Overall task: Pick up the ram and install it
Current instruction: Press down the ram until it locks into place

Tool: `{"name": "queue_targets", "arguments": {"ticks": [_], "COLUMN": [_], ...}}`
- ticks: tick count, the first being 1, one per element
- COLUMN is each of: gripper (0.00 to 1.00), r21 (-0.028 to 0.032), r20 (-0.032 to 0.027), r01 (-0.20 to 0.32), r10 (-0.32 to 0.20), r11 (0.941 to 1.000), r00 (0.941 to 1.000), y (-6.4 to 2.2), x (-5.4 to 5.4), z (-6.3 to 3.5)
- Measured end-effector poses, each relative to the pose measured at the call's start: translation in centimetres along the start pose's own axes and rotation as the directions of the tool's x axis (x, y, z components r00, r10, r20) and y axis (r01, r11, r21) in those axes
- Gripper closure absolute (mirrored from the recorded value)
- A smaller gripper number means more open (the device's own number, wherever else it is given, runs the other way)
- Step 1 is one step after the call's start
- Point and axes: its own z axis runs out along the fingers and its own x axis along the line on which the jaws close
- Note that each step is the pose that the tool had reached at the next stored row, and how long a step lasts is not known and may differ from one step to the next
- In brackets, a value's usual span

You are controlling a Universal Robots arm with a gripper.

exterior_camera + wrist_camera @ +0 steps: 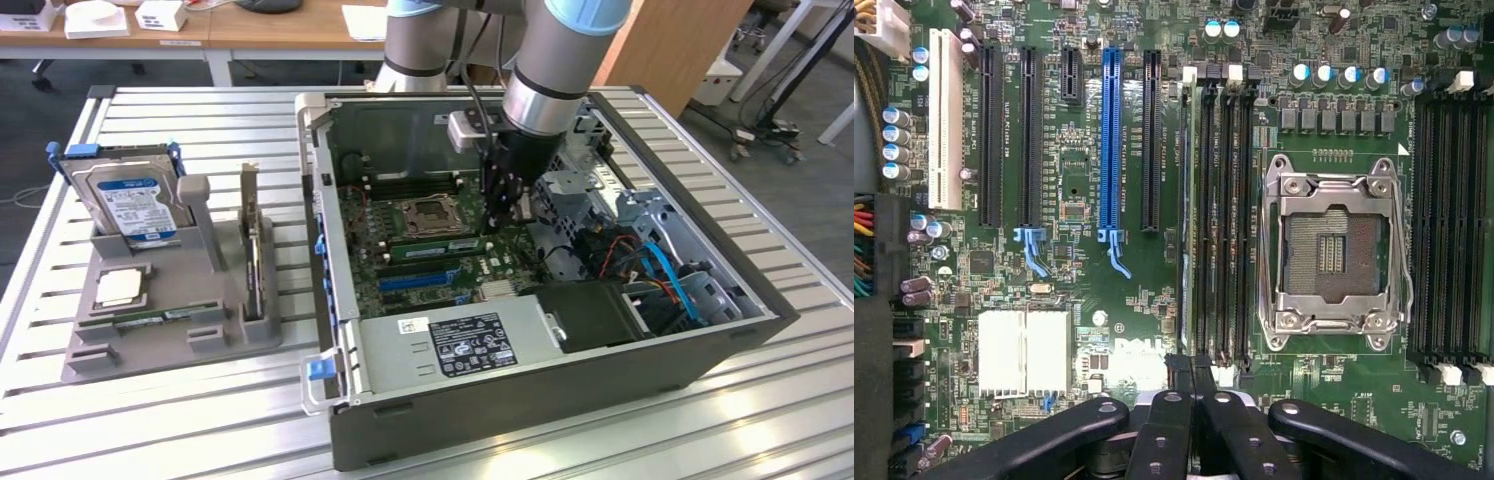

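Green ram seated in slot — shut hand above.

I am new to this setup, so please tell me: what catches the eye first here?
The open computer case fills the middle of the table, its green motherboard exposed. The gripper reaches down inside, shut, beside the empty processor socket. A hard drive stands on the exterior view's left.
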Motion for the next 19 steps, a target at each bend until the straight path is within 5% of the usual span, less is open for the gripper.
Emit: {"name": "queue_targets", "arguments": {"ticks": [19], "gripper": [0.90], "r21": [0.0000], "r20": [0.0000], "r01": [0.000], "r10": [0.000], "r11": [1.0000], "r00": [1.0000], "y": [-0.02], "x": [-0.18], "z": [0.57]}}
